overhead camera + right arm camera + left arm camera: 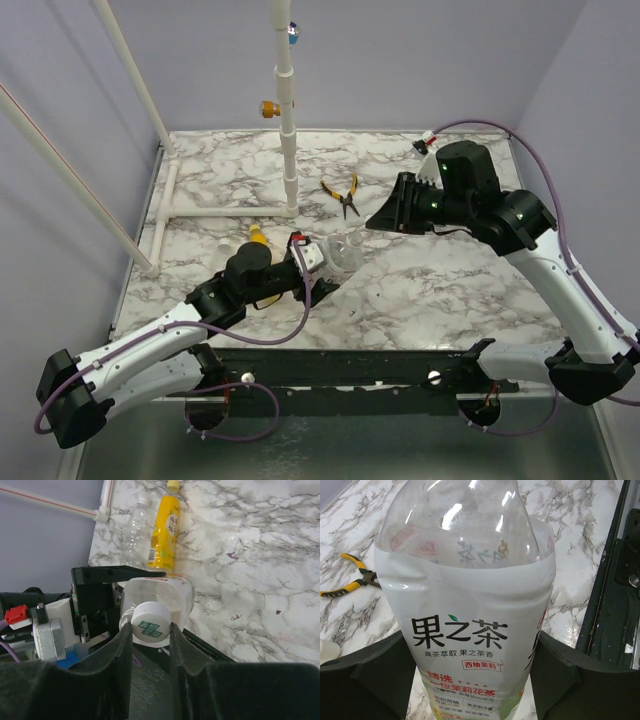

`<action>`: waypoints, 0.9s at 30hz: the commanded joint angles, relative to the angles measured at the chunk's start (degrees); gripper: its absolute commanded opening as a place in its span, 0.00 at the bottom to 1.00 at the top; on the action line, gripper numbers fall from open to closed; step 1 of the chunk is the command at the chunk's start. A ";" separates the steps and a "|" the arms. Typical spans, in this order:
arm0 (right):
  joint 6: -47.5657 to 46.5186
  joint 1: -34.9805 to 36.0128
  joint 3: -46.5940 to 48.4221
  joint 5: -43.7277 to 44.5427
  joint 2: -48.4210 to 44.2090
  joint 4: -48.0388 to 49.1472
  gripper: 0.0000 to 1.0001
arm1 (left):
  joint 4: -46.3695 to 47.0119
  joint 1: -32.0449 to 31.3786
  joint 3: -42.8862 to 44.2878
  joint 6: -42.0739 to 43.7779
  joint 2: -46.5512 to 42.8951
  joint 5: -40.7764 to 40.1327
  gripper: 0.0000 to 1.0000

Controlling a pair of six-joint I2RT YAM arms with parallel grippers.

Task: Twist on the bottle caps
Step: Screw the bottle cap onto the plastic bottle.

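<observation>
Gripping whitish cap [150, 623], right hand [150, 628] closed

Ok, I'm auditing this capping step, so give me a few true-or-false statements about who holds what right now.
The left gripper clamps the clear bottle. True.
The right gripper is open and empty. False: it is shut on the white cap at the bottle's mouth.
The yellow bottle stands upright. False: it lies on the table.
The pliers lie on the table, in neither gripper. True.
</observation>
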 commanded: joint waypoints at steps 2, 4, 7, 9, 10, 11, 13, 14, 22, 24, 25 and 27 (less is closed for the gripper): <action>-3.54 0.38 4.82 -7.29 2.91 -4.34 0.19 | 0.93 -1.96 -0.07 2.71 -0.61 -2.45 0.05; -4.01 0.38 5.55 -7.57 3.61 -5.24 0.19 | 0.84 -2.56 -0.03 3.21 -0.48 -3.28 0.04; -4.16 0.34 5.43 -8.86 3.87 -5.59 0.19 | 0.74 -2.98 -0.01 3.43 -0.43 -3.94 0.04; -4.27 0.35 5.38 -9.61 3.87 -5.83 0.19 | 0.70 -3.16 0.00 3.47 -0.34 -4.21 0.03; -4.27 0.37 5.36 -9.88 3.75 -6.06 0.19 | 0.74 -3.20 0.01 3.51 -0.26 -4.37 0.03; -4.24 0.38 5.33 -10.14 3.70 -6.27 0.19 | 0.69 -3.22 -0.05 3.60 -0.16 -4.40 0.03; -4.34 0.38 5.27 -10.48 3.54 -6.70 0.19 | 0.75 -3.36 0.06 3.68 0.12 -4.47 0.03; -4.36 0.38 5.29 -10.57 3.56 -6.87 0.19 | 0.83 -3.40 0.14 3.77 0.24 -4.44 0.03; -4.51 0.38 4.90 -11.65 4.06 -6.84 0.19 | 1.27 -3.92 0.94 4.12 1.95 -4.75 0.01; -4.60 0.34 5.07 -11.89 4.45 -6.95 0.19 | 1.42 -4.10 0.98 4.20 2.18 -4.99 0.01; -4.65 0.31 4.96 -12.15 4.57 -6.96 0.18 | 1.44 -4.18 0.93 4.19 2.21 -5.09 0.01; -4.75 0.34 4.32 -12.12 4.64 -7.10 0.18 | 1.45 -4.27 0.94 4.34 1.92 -5.38 0.01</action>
